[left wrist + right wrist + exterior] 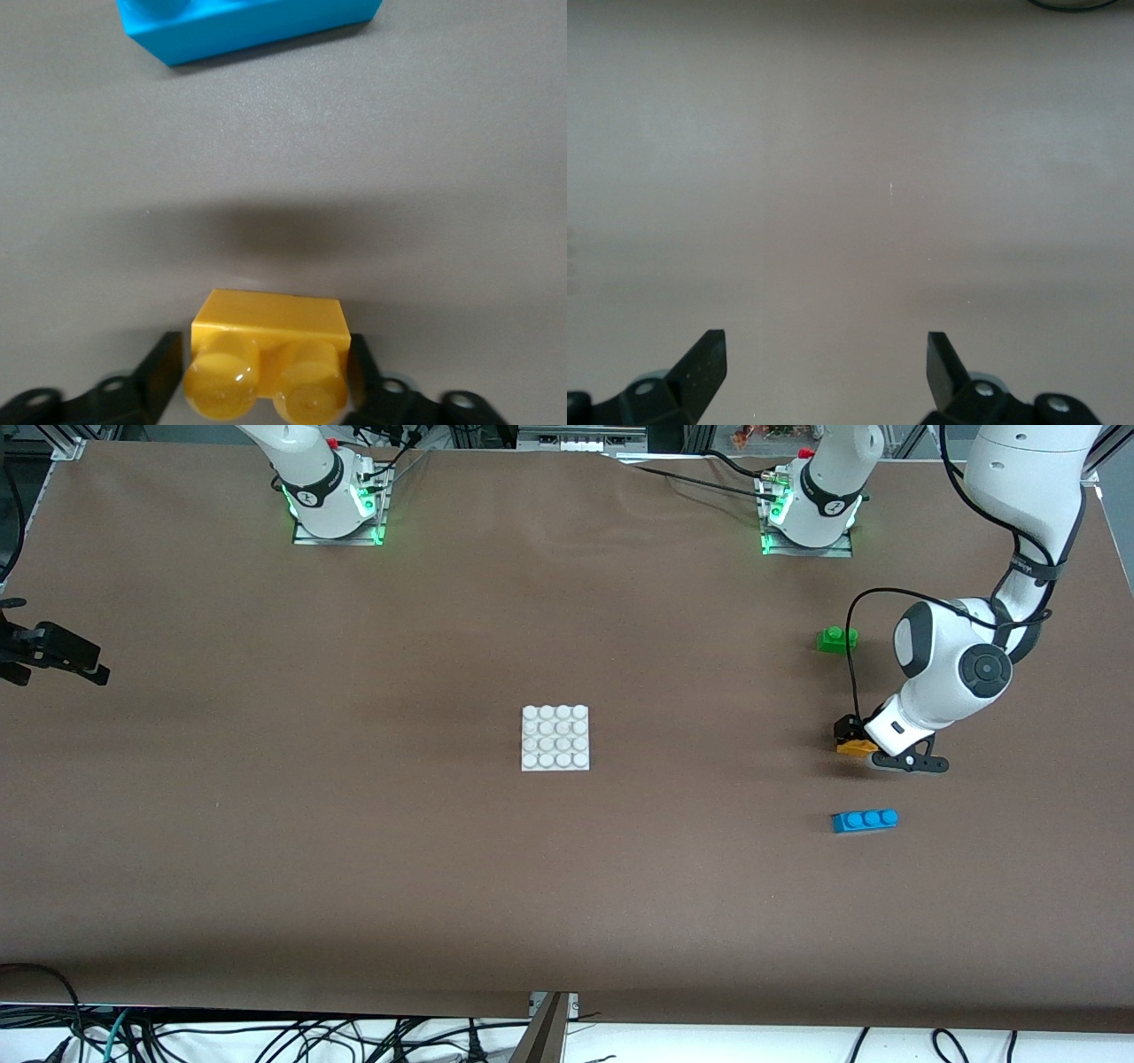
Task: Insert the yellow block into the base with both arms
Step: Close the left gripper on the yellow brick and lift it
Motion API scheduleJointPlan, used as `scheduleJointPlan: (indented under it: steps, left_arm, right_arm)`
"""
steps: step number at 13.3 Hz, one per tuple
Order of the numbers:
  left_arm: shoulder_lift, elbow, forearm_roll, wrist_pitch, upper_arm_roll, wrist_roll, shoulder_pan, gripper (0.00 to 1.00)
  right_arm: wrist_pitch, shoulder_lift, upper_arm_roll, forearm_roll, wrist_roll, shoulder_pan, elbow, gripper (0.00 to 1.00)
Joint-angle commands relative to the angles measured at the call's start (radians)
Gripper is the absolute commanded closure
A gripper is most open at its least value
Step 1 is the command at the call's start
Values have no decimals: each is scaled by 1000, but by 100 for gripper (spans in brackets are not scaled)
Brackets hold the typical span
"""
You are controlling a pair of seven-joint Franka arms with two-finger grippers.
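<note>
The yellow block (856, 747) lies toward the left arm's end of the table, between the fingers of my left gripper (852, 739). In the left wrist view the block (266, 323) shows its two studs, and the black fingers (164, 367) stand at both its ends; my left gripper (264, 372) is still open around it, low at the table. The white studded base (555, 737) lies in the middle of the table, well apart from the block. My right gripper (89, 669) waits at the right arm's end of the table, open and empty over bare cloth (826, 363).
A green two-stud brick (836, 638) lies farther from the front camera than the yellow block. A blue three-stud brick (865, 820) lies nearer to the front camera; it also shows in the left wrist view (257, 22). Brown cloth covers the table.
</note>
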Motion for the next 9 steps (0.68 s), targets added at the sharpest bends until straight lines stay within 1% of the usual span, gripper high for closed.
scheduleJointPlan:
  steps: [1, 2, 3, 4, 5, 6, 8, 9]
  left_arm:
    - [6, 13, -20, 3, 2, 28, 1, 72]
    - [3, 13, -20, 2, 2, 19, 1, 81]
    - [2, 14, -20, -6, 2, 14, 1, 84]
    - [-7, 16, -22, -9, 2, 10, 1, 90]
    - [-44, 16, -20, -30, 2, 6, 1, 98]
    - [-82, 20, -22, -85, 0, 5, -1, 100]
    - [-145, 46, -23, -160, -6, -6, -26, 100]
    - [-161, 57, -23, -188, -6, -38, -69, 100]
  right_arm:
    - [-12, -6, 12, -3, -10, -15, 1, 0]
    - [-12, -6, 12, -3, -10, -15, 1, 0]
    - [-12, -8, 12, -3, -9, -15, 1, 0]
    - [-12, -6, 12, -3, -10, -15, 1, 0]
    - [-12, -6, 12, -3, -10, -15, 1, 0]
    - [-12, -6, 12, -3, -9, -15, 1, 0]
    - [-12, -6, 12, -3, -10, -15, 1, 0]
    - [-12, -6, 12, -3, -9, -15, 1, 0]
